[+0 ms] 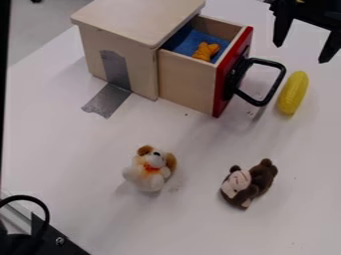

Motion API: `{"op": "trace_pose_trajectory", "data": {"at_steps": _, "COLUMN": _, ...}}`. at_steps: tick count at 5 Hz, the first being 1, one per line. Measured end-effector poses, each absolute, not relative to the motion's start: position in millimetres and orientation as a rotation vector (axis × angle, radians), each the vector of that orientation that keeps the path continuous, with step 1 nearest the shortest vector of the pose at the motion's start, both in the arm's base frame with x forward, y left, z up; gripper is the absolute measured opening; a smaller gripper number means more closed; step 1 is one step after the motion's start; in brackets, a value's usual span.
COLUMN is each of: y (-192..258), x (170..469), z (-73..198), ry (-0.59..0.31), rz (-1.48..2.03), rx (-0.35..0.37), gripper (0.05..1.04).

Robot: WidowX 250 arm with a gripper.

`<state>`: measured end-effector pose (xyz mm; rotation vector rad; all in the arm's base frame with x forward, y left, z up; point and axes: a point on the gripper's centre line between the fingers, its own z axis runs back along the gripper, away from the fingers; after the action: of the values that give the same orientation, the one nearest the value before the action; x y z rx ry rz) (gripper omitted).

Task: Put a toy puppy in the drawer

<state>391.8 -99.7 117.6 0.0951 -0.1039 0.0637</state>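
One pick and one drop are what I judge this needs, and I am at the pick. The toy puppy point(150, 170) sits on the counter point(190, 219), on the near side of the wooden cabinet point(144, 69). My jaws stand apart, nothing between them, beyond the yellow toy point(293, 93). The drawer point(186, 84) is open, so its handle point(272, 88) needs no pull. Next I should go over the puppy, lower around its body and close.
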Motion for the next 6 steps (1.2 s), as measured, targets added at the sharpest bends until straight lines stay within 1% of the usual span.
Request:
{"op": "trace_pose_trajectory", "data": {"at_steps": 1, "y": -98.8, "x": 388.0, "z": 100.8, "ry": -0.059, "rz": 0.064, "rx": 0.109, "gripper": 0.997}}
{"op": "trace_pose_trajectory", "data": {"at_steps": 2, "y": -84.5, "x": 343.1, "z": 79.1, "ry": 0.013, "rz": 0.103, "rx": 0.138, "gripper": 0.997}}
{"op": "trace_pose_trajectory", "data": {"at_steps": 3, "y": -69.6, "x": 313.2, "z": 92.8, "ry": -0.043, "rz": 0.124, "rx": 0.155, "gripper": 0.997}}
{"op": "trace_pose_trajectory", "data": {"at_steps": 4, "y": -58.0, "x": 281.8, "z": 91.4, "ry": -0.1, "rz": 0.123, "rx": 0.141, "gripper": 0.997}}
{"op": "trace_pose_trajectory", "data": {"at_steps": 5, "y": -41.9, "x": 253.7, "z": 69.1, "ry": -0.141, "rz": 0.141, "rx": 0.097, "gripper": 0.997}}
{"op": "trace_pose_trajectory", "data": {"at_steps": 6, "y": -19.4, "x": 230.4, "z": 37.0, "ry": -0.124, "rz": 0.18, "rx": 0.017, "gripper": 0.997}}
